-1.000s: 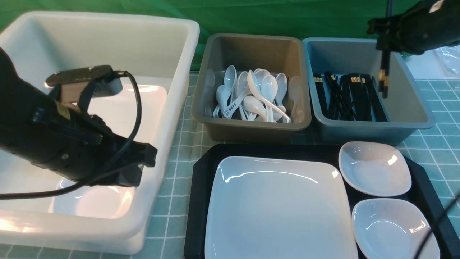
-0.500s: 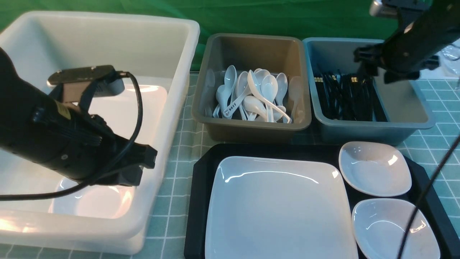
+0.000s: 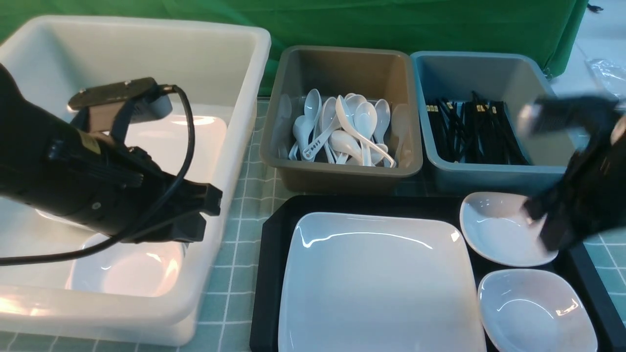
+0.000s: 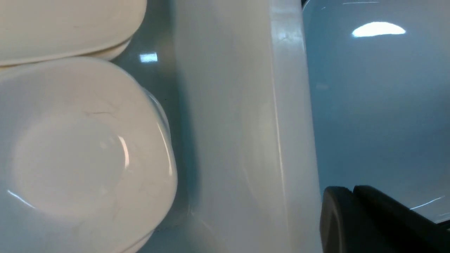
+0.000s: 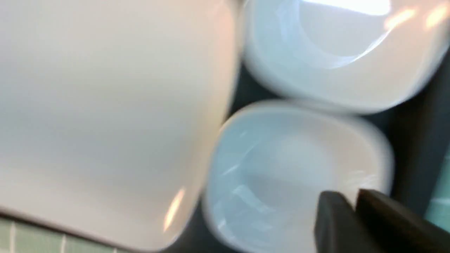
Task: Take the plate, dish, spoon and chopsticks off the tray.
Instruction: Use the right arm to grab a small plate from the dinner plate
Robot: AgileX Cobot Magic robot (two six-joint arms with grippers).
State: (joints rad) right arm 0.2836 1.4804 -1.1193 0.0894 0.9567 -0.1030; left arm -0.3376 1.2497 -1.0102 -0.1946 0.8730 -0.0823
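Front view says a lot — no spoon or chopsticks lie on the tray (image 3: pixel 274 230). The plate (image 3: pixel 376 283), far dish (image 3: pixel 494 230) and near dish (image 3: pixel 533 313) sit there, waiting to be moved. Left gripper (image 3: pixel 205 215) is closed and empty over the white tub (image 3: pixel 146 44). Right gripper (image 3: pixel 543 225), by the far dish, is too blurry — I can't tell.

Blurred white plate (image 5: pixel 105 105), two small dishes (image 5: pixel 299 168) beside it — black tray (image 5: pixel 415 147) beneath

White tub (image 3: pixel 146 54) left; grey tub (image 3: pixel 342 68), blue tub (image 3: pixel 469 73) side by side; green checked cloth (image 3: pixel 247 210) underneath; green backdrop (image 3: pixel 391 24).
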